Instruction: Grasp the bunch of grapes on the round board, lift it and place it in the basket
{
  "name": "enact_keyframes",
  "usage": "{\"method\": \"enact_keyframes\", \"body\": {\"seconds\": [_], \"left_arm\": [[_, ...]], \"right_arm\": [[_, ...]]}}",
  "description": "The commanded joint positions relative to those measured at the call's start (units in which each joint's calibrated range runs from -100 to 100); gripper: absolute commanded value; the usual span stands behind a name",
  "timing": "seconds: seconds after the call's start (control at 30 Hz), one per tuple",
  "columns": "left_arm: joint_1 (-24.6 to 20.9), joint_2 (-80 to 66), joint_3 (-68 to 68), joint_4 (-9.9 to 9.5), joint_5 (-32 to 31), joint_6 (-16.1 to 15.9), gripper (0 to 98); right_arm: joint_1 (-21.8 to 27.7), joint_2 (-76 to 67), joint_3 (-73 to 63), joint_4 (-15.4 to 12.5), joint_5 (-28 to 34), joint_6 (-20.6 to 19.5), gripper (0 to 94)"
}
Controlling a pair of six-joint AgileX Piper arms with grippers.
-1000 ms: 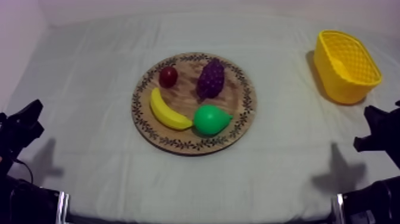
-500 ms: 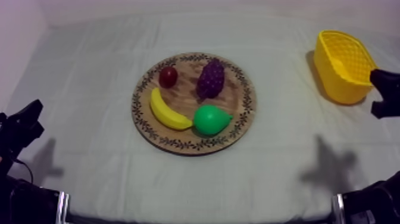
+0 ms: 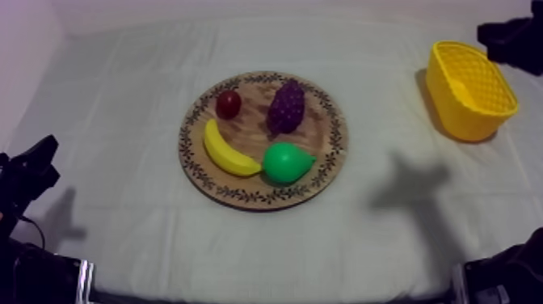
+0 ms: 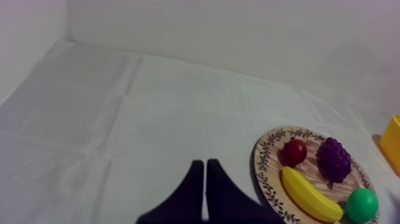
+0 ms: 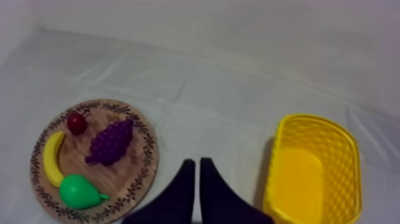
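The purple bunch of grapes (image 3: 286,106) lies on the round wooden board (image 3: 187,145), toward its far side, with a banana (image 3: 228,150), a green pear (image 3: 286,162) and a small red fruit (image 3: 229,103). The yellow basket (image 3: 471,89) stands at the far right with nothing in it. My right arm (image 3: 509,36) hangs high on the near side of the basket. In its wrist view, the right gripper (image 5: 197,170) is shut on nothing, between the grapes (image 5: 111,142) and the basket (image 5: 312,173). My left gripper (image 4: 205,173) is shut on nothing, left of the board (image 4: 260,173).
My left arm (image 3: 32,170) rests low at the near left of the table. The right arm's shadow (image 3: 412,182) falls on the cloth between board and basket. Bare cloth surrounds the board on all sides.
My right arm has lifted from the near right edge and risen high, still on the near side of the basket. Its shadow has slid left. The left arm and the fruit have not moved.
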Motion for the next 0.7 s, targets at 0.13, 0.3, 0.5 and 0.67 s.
{"method": "enact_keyframes", "body": {"seconds": [0.13, 0.3, 0.5, 0.67], "left_arm": [[-0.02, 0.0, -0.02, 0.01, 0.0, 0.0, 0.1], [-0.02, 0.0, -0.02, 0.01, 0.0, -0.01, 0.1], [-0.02, 0.0, -0.02, 0.01, 0.0, -0.01, 0.1], [-0.02, 0.0, -0.02, 0.01, 0.0, 0.0, 0.1]], "right_arm": [[-5.54, 11.06, -17.45, 0.82, 8.19, -3.74, 0.3], [-9.55, 17.99, -27.63, 1.8, 14.03, -6.74, 0.3], [-13.59, 26.97, -38.16, 3.52, 22.26, -10.85, 0.3], [-15.44, 35.29, -45.27, 5.88, 26.32, -14.47, 0.2]]}}
